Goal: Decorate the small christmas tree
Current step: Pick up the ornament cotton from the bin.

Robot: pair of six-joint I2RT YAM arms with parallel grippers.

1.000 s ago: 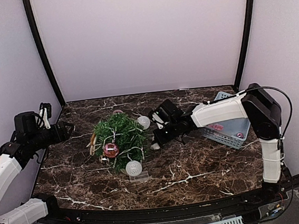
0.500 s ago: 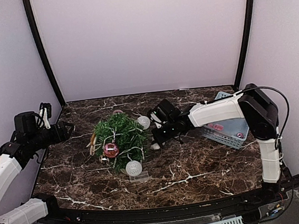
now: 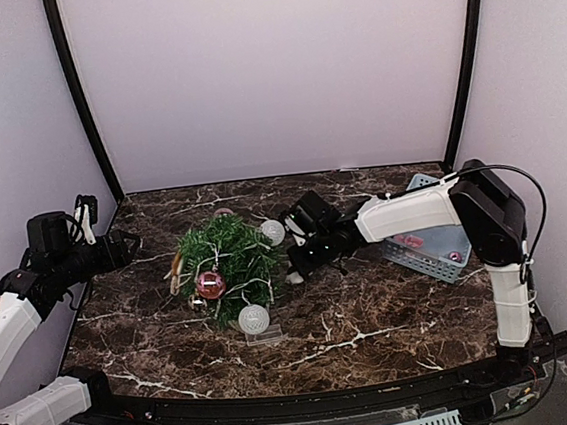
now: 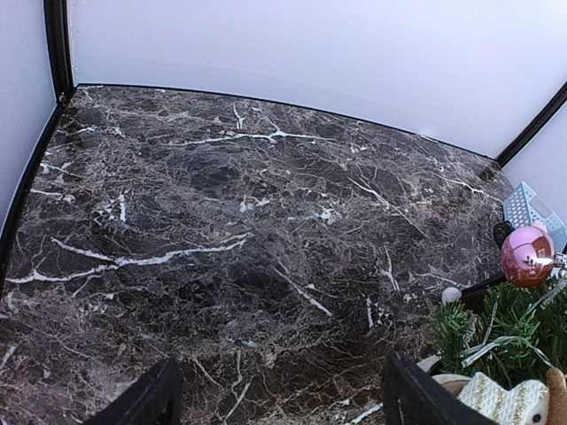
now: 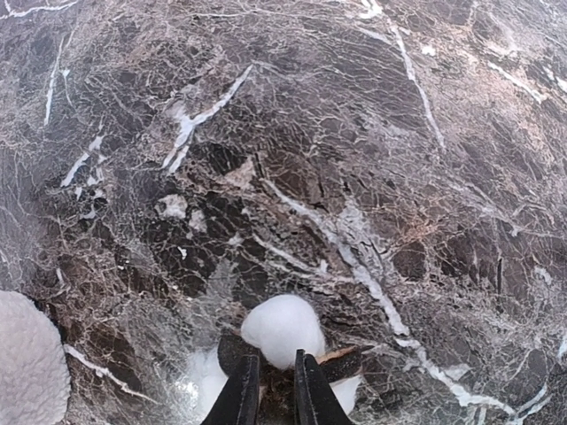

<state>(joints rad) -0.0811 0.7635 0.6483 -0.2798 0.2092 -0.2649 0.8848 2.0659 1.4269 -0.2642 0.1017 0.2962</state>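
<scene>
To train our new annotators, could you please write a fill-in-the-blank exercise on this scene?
Besides white balls, the small christmas tree carries a shiny ___ bauble.
The blue basket sits on the ___ side of the table.
The left gripper stands ___, holding nothing.
The right gripper has its tips at a small ___ ornament.
Missing: pink; right; open; white.

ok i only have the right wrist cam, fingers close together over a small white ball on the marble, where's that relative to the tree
Observer: The top view puts the right gripper just right of the small christmas tree, low by its base, with the small white ball on the table beside it.
Operator: whats on the tree so far
Observer: A pink bauble at the front, a near white bauble at the bottom edge and a far white bauble at the upper right.
Operator: and the left arm
Observer: The left gripper is open, by the table's left edge, apart from the tree.
</scene>
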